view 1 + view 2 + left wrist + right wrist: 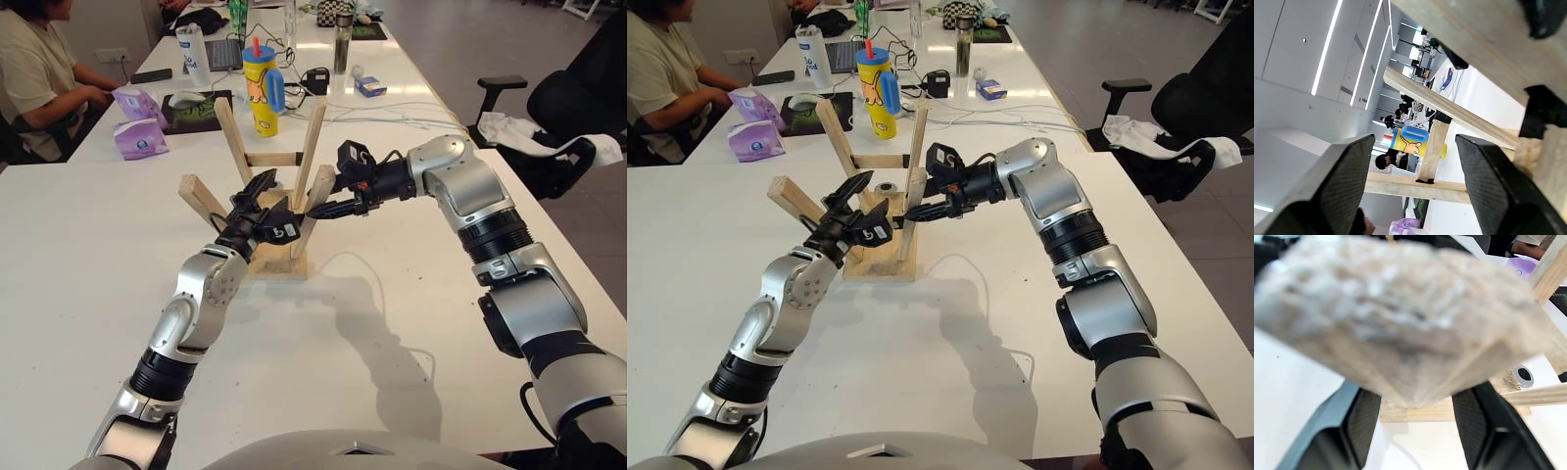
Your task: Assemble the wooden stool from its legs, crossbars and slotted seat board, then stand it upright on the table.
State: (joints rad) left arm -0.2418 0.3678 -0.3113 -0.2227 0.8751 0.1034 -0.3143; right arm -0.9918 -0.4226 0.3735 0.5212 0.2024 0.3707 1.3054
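Stool (272, 159) is upside down, seat board (279, 262) on the worktop (88, 255). Right gripper (318, 209) fingers clamp a leg (320, 184); left gripper (272, 196) fingers are spread just beside. Best brace first, then press squarely down.

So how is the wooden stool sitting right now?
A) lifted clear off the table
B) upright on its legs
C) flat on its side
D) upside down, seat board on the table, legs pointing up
D: the seat board lies on the table, legs sticking up.
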